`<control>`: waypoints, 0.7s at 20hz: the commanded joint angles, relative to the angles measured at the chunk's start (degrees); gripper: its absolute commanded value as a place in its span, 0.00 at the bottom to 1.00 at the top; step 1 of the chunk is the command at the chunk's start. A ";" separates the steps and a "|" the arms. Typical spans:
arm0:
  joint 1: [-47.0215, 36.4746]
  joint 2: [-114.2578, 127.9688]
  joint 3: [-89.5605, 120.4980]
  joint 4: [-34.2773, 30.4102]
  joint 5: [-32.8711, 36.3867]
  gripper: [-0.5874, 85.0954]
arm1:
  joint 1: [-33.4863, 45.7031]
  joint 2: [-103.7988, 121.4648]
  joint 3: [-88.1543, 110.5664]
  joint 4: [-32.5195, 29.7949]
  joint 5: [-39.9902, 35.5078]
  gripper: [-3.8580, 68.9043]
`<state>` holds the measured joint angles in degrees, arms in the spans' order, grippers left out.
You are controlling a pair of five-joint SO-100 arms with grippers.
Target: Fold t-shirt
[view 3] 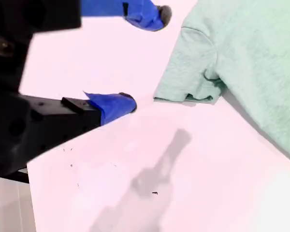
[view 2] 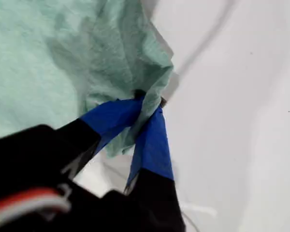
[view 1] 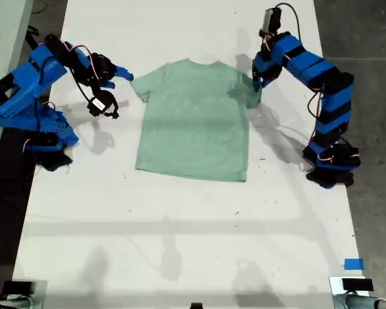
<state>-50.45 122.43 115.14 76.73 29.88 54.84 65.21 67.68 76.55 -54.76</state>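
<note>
The pale mint-green t-shirt (view 1: 193,125) lies flat on the white table (view 1: 180,225), neck toward the far edge. My first gripper (view 1: 257,87), on the arm at the exterior view's right, is shut on the bunched sleeve at that side; its wrist view shows the blue fingertips (view 2: 147,104) pinching a fold of the t-shirt (view 2: 63,48). My second gripper (view 1: 125,76), at the exterior view's left, hovers open just outside the other sleeve (view 3: 188,72). Its fingers (view 3: 116,104) are wide apart and hold nothing, and the gripper (view 3: 145,58) stays apart from the cloth.
A small blue tape square (view 1: 352,264) sits near the table's near corner at the exterior view's right. Both arm bases (view 1: 331,167) (view 1: 48,145) stand beside the shirt. Dark floor borders the table in the exterior view.
</note>
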 commanded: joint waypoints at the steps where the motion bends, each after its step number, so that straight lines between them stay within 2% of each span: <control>1: 1.23 1.23 -0.09 -1.49 -0.35 0.33 | -6.68 5.54 -17.23 7.91 2.46 0.04; 3: 1.49 0.97 -0.09 -1.85 -0.44 0.33 | -10.46 4.48 -23.82 9.23 5.10 0.04; 5: 1.67 0.53 -0.09 -2.29 -0.53 0.33 | -13.54 2.90 -25.05 7.73 8.53 0.04; 9: 2.29 -1.14 -0.18 -3.25 -0.79 0.33 | -18.81 -1.93 -25.05 -0.97 15.38 0.04; 14: 2.81 -1.23 0.18 -3.43 -1.32 0.33 | -21.71 -12.30 -25.49 -13.80 23.47 0.03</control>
<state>-48.87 121.03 115.58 74.36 29.44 34.28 53.09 46.93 67.59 -33.84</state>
